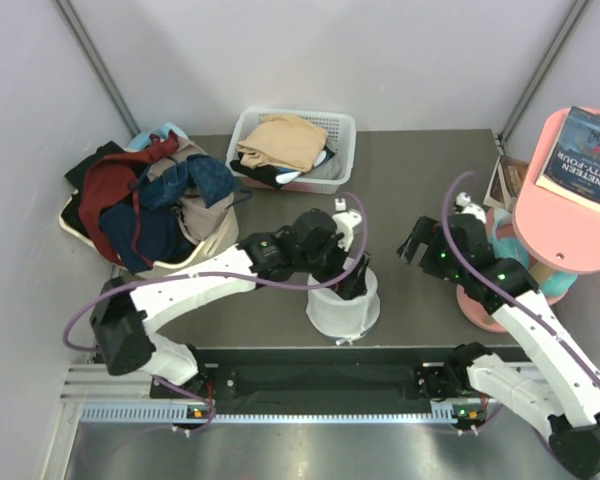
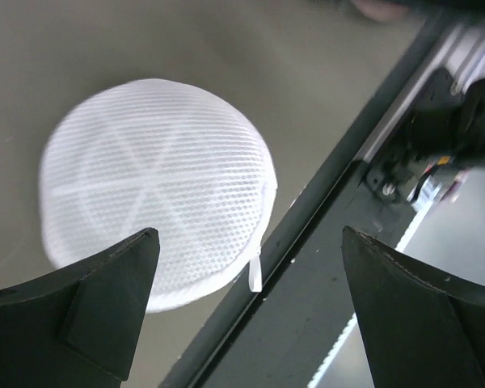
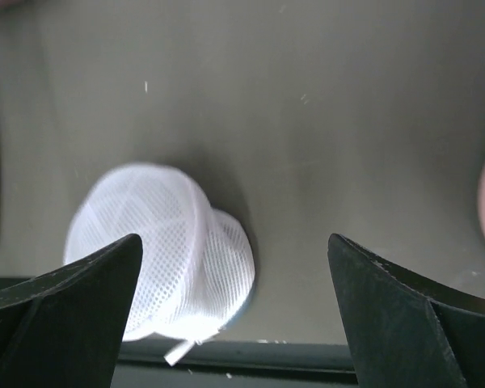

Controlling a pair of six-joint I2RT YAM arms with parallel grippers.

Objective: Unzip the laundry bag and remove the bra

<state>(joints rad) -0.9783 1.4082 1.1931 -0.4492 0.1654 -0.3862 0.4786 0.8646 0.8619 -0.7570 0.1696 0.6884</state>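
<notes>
Laundry bag (image 1: 343, 305): on table (image 1: 410, 160) just beside near-edge rail (image 1: 310, 385), white tab (image 2: 255, 271) toward rail | Left gripper (image 1: 352, 280): jaws apart, empty, over bag's far edge | Right gripper (image 1: 412, 245): jaws apart, empty, right of bag, apart from it | Far: white basket (image 1: 345, 125) holding clothes

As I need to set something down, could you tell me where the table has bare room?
Bare: the back strip between the white basket and the pink stand, and the patch between the laundry bag and the right gripper. Crowded: the back-left corner, filled by the tub.
</notes>
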